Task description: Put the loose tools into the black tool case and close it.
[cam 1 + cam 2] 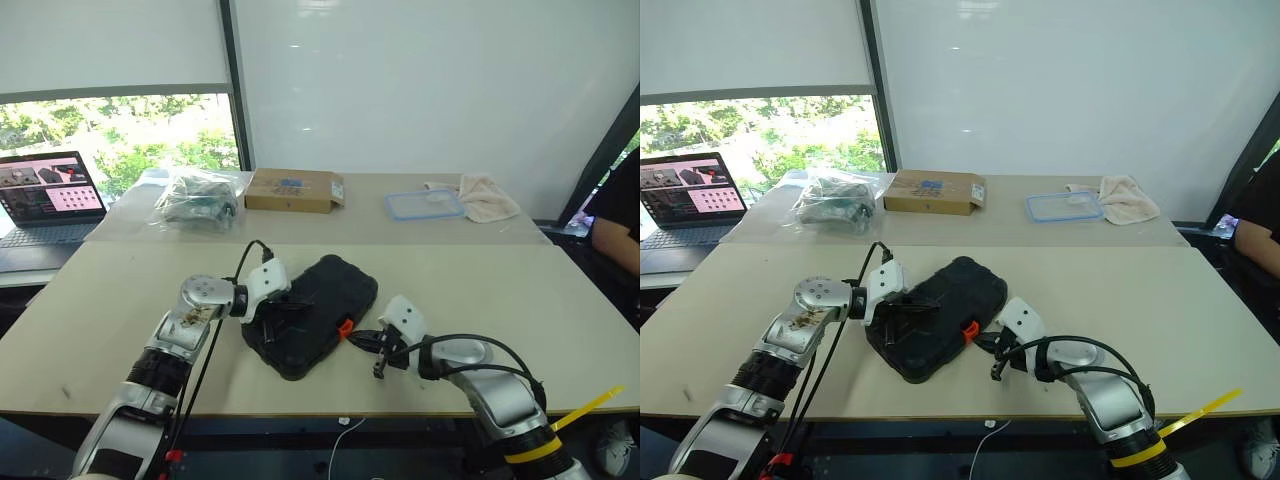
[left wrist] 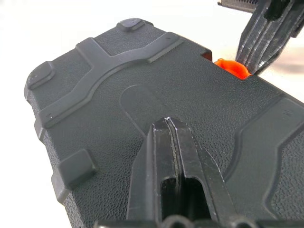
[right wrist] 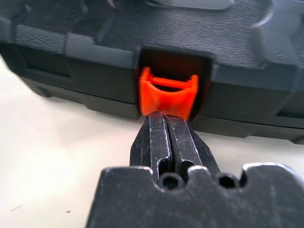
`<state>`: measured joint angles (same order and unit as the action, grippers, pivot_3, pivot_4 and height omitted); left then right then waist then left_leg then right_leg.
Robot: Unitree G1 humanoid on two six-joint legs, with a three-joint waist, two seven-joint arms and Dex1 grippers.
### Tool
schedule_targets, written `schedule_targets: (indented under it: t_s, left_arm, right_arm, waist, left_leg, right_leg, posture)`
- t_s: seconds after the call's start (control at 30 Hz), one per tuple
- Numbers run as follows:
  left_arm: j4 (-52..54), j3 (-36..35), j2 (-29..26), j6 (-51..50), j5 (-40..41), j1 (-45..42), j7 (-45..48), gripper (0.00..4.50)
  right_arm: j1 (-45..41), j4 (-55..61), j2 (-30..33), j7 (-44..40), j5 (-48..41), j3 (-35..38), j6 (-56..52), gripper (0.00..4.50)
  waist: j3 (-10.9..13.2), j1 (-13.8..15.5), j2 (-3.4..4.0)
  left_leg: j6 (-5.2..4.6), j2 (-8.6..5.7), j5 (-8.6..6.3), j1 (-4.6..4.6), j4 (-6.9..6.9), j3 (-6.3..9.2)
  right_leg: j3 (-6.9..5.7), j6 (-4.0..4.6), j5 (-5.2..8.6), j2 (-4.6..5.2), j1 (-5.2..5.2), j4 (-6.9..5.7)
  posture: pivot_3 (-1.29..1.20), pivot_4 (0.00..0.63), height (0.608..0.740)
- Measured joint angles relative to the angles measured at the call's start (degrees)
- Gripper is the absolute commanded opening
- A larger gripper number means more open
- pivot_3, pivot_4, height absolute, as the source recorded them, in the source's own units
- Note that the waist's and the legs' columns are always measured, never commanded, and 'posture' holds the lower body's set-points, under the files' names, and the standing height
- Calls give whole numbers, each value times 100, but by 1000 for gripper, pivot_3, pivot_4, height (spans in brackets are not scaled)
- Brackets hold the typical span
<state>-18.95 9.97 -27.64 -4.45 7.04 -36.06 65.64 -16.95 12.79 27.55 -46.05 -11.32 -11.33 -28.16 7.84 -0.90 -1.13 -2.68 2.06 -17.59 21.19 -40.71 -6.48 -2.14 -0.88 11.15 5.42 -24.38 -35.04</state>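
The two head views look forward and down from above the near edge of the table [image 1: 560, 300], taking in its whole top, a second table [image 1: 380, 225] behind it and the wall beyond. They share almost the same scene, one set slightly to the side of the other. The left wrist view sits very close over the lid of the case [image 2: 156, 90], looking along it toward the latch [image 2: 231, 67]. The right wrist view faces the case's front edge from table height, very near the same latch.
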Motion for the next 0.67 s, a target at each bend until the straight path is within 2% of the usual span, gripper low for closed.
schedule_targets:
  t_s: [0.03, 0.1, 0.17, 0.27, 0.33, 0.4, 0.47, 0.57, 0.67]
  left_arm:
    - [32, -192, 70, 32, 201, 85, -29, 257]
    - [185, -469, 115, -28, 591, 292, -24, 663]
    - [425, -708, -5, -159, 914, 535, 61, 1362]
    - [766, -1198, -714, -371, 1139, 1132, 140, 2473]
    - [931, -1529, -990, -319, 1264, 1475, 144, 2998]
    - [1165, -1975, -1301, 0, 1320, 2171, 139, 3772]
    - [1167, -2247, -1539, 131, 1241, 2788, 99, 4468]
    - [1176, -2415, -1588, 278, 1194, 3450, -10, 4468]
    - [1296, -2459, -1581, 391, 1195, 3649, -127, 4468]
  right_arm:
    - [98, 167, 17, -10, -147, 167, -3, 753]
    - [274, 475, 129, -73, -440, 554, 12, 1380]
    - [501, 726, 388, -218, -589, 932, 214, 2059]
    - [1162, 766, 870, -520, -558, 1366, 893, 3088]
    - [1403, 625, 996, -763, -558, 1520, 1400, 3668]
    - [1490, 256, 1013, -1354, -784, 1757, 2382, 4425]
    - [1542, -162, 1217, -1693, -866, 1987, 2785, 4500]
    - [1434, -801, 1439, -2016, -918, 2201, 3163, 4500]
    - [1244, -1140, 1481, -2262, -917, 2186, 3557, 4500]
  waist:
    - [1, 4, 0]
    - [2, 10, -1]
    - [3, 6, -3]
    - [5, -19, -6]
    - [7, -11, -7]
    - [9, -8, -5]
    - [14, 10, -4]
    - [42, 81, -20]
    - [46, 170, -24]
  left_leg:
    - [-3, 0, -2, 6, 2, 0]
    - [-7, 1, -5, 21, 4, 1]
    - [-9, 1, -6, 34, 3, 0]
    - [-8, -4, -7, 59, 24, -6]
    - [2, -5, -1, 76, 29, -5]
    - [0, -9, -2, 69, 37, -11]
    - [-10, -11, -8, 62, 38, -12]
    - [-13, -15, -10, 71, 36, -12]
    - [-3, -14, -4, 72, 33, -6]
  right_leg:
    - [0, 0, 0, 0, -5, 2]
    - [-3, 0, 0, 1, -16, 3]
    - [-5, -1, 1, -1, -28, 4]
    - [0, 0, 8, -2, -65, 6]
    - [-2, 0, 8, -2, -81, 8]
    - [1, -3, 10, 1, -76, 17]
    - [-3, -10, 14, 11, -67, 17]
    - [-12, -10, 14, 28, -74, 18]
    - [-17, -4, 13, 28, -74, 15]
  posture:
    - [0, 150, 740]
    - [0, 150, 740]
    - [0, 150, 740]
    - [0, 150, 740]
    - [0, 150, 740]
    - [0, 150, 740]
    - [0, 150, 740]
    - [0, 150, 740]
    - [0, 150, 740]
